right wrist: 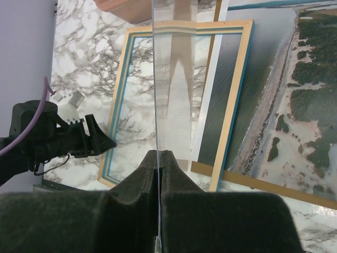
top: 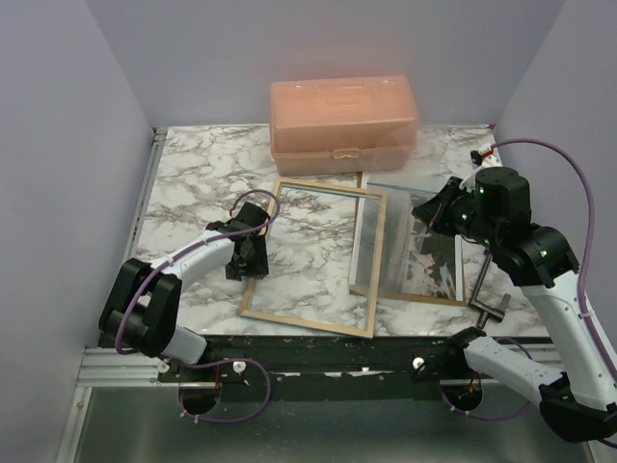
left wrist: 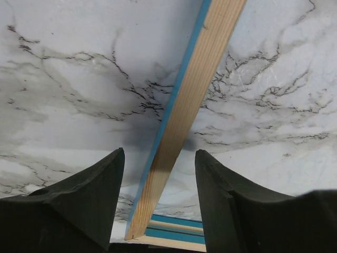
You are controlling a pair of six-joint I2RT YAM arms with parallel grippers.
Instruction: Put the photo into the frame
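A large rectangular frame (top: 307, 322) (left wrist: 184, 105) (right wrist: 233, 105) of light wood with a bright blue inner edge lies flat on the marble-patterned bench (top: 193, 183), in the middle and close to the near edge, with marble showing through its opening. The left gripper (top: 249, 258) (left wrist: 159, 152) (right wrist: 95, 139) sits over the frame's left rail with its dark fingers spread. They stand one on each side of the wooden strip, and a gap shows on both sides. Just right of the frame, toward the bench's right edge, lies the photo (top: 434, 270) (right wrist: 274, 105), a thin paper print of a grey-dark coastline with pale streaks and a white border. It lies face up on a stiff brown backing board (top: 424, 298) (right wrist: 253, 182), whose edge shows along the photo's near side. The right gripper (top: 427, 207) (right wrist: 158, 153) has its fingers pressed together on the edge of a clear rectangular pane (top: 395, 231) (right wrist: 174, 89). The pane is held tilted above the photo and the frame's right rail, and whether its lower edge touches the photo is hard to tell. A translucent peach plastic box (top: 342, 116) with a closed lid stands at the far edge, beyond the frame.
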